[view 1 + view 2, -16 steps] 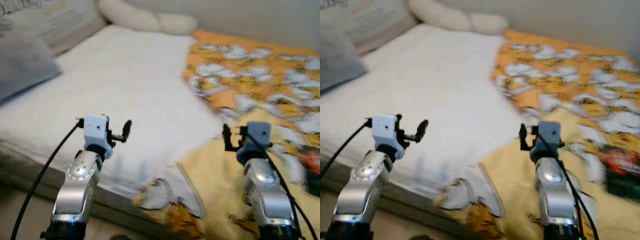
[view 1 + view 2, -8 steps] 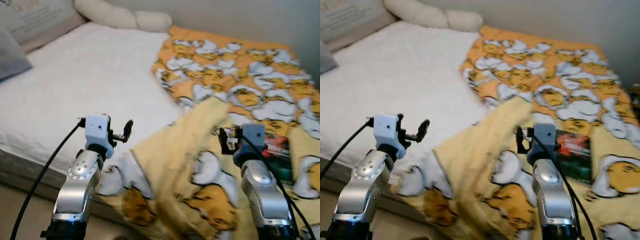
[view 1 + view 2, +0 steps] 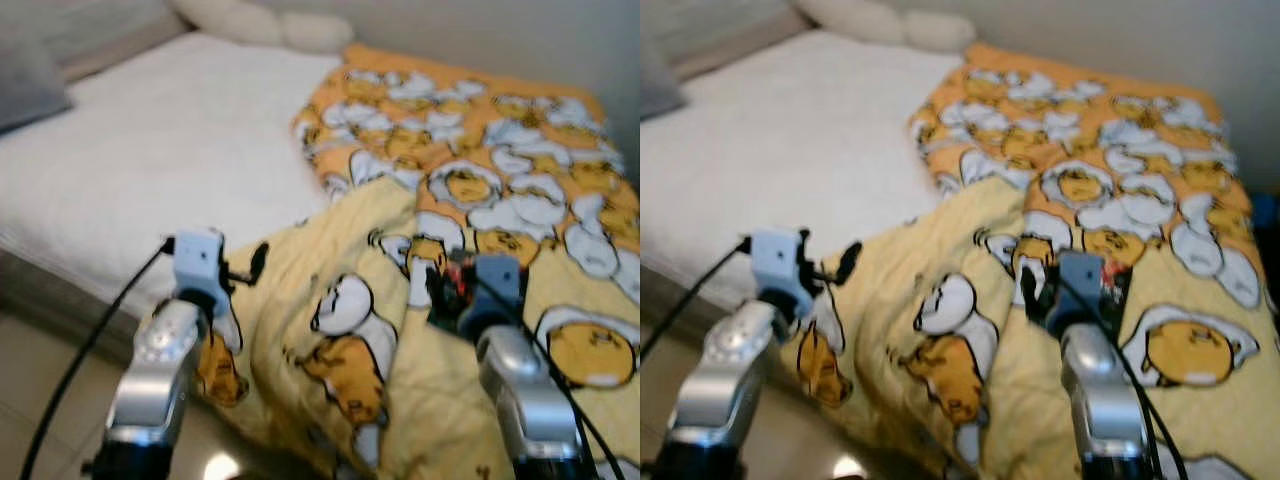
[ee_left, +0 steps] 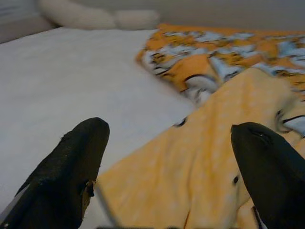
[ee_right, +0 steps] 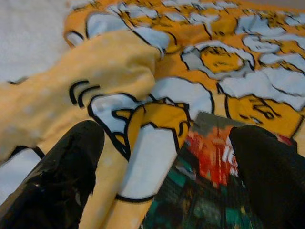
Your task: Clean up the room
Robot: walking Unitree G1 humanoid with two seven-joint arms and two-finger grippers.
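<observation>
Claws both spread apart above the bed (image 3: 150, 150): left claw (image 4: 171, 167) over the yellow blanket (image 3: 340, 330), right claw (image 5: 167, 167) over a book (image 5: 209, 191).

This is a bedroom in a home. A wide bed (image 3: 150, 160) with a white sheet stands against a plain pale wall (image 3: 500, 40). A long cream bolster pillow (image 3: 270, 25) lies at its head, and a grey cushion (image 3: 30, 85) rests at the side. A yellow and orange blanket (image 3: 470, 190) printed with cartoon egg figures is spread over part of the mattress and hangs over its edge. A book (image 5: 209, 191) with a dark, red-lettered cover lies on the blanket. Pale tiled floor (image 3: 40, 380) runs beside the bed.
</observation>
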